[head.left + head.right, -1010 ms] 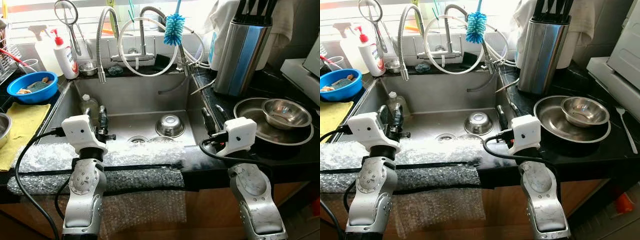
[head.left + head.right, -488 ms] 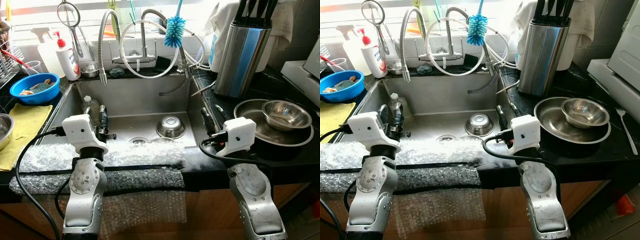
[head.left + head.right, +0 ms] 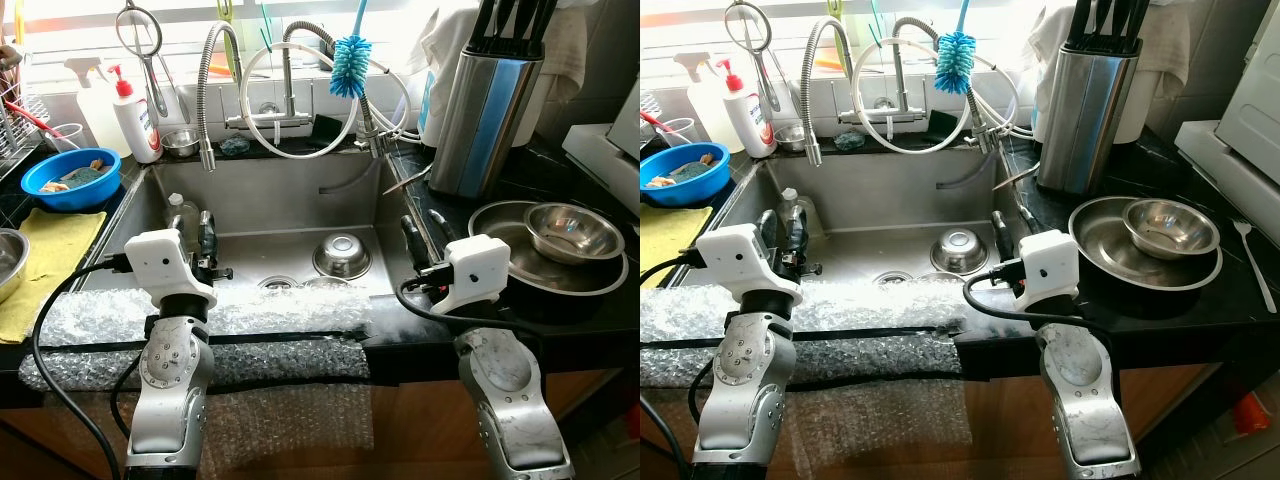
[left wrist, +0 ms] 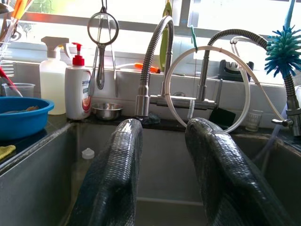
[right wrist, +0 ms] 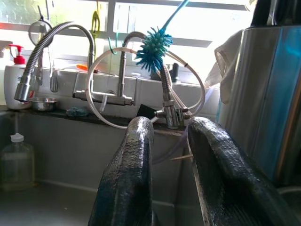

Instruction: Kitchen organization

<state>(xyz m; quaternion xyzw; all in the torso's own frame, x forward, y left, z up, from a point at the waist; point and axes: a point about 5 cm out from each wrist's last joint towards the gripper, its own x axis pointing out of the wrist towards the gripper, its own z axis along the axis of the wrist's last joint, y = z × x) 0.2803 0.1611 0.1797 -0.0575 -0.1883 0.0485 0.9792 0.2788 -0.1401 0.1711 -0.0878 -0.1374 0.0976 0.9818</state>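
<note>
Both jaws stand parted and empty: the left gripper (image 3: 203, 236) and right gripper (image 3: 422, 229) hover at the sink's (image 3: 290, 195) near rim. Only the camera has shifted slightly; the small steel bowl (image 3: 342, 254) remains untouched inside the basin.

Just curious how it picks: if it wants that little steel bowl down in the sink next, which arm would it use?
Probably the right. The right gripper hangs open at the sink's right edge, nearest the small steel bowl. The left gripper is open too, but farther, beside a clear bottle.
</note>
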